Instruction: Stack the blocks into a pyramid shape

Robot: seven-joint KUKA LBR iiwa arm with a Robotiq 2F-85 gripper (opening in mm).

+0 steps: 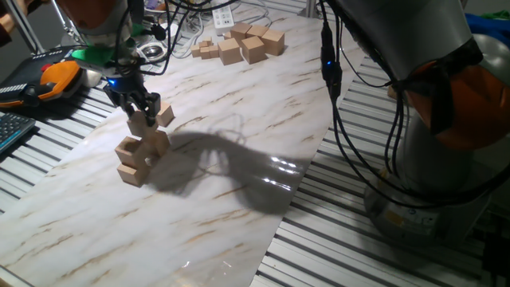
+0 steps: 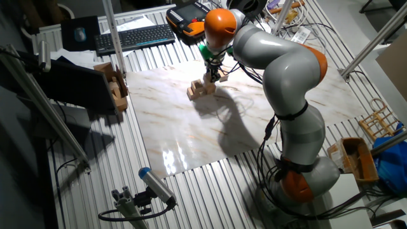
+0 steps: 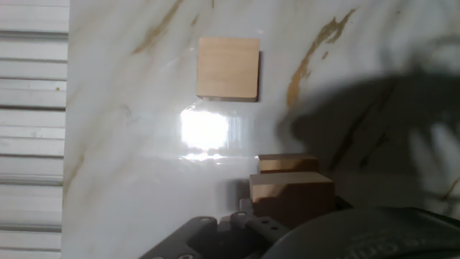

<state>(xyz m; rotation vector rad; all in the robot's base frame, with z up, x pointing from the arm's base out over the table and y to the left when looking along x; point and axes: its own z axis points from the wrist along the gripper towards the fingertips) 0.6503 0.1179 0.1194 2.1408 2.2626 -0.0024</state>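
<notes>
A stepped heap of tan blocks [image 1: 137, 158] stands at the left of the marble board [image 1: 239, 143]. It also shows in the other fixed view as a heap [image 2: 201, 89]. My gripper [image 1: 141, 112] is directly over the heap, shut on the top block [image 1: 142, 123], which sits on or just above the blocks below. One loose block [image 1: 166, 114] lies on the board just behind the heap. The hand view shows that loose block [image 3: 228, 68] flat on the marble, and two heap blocks [image 3: 291, 191] close under the hand. The fingers show at the bottom edge of the hand view.
A pile of spare wooden blocks [image 1: 243, 44] lies at the board's far end near a white power strip [image 1: 224, 16]. An orange pendant [image 1: 56, 78] and a keyboard [image 1: 12, 127] sit off the left edge. Slatted metal table [image 1: 335, 247] surrounds the board. The arm's cables [image 1: 335, 96] hang at the right.
</notes>
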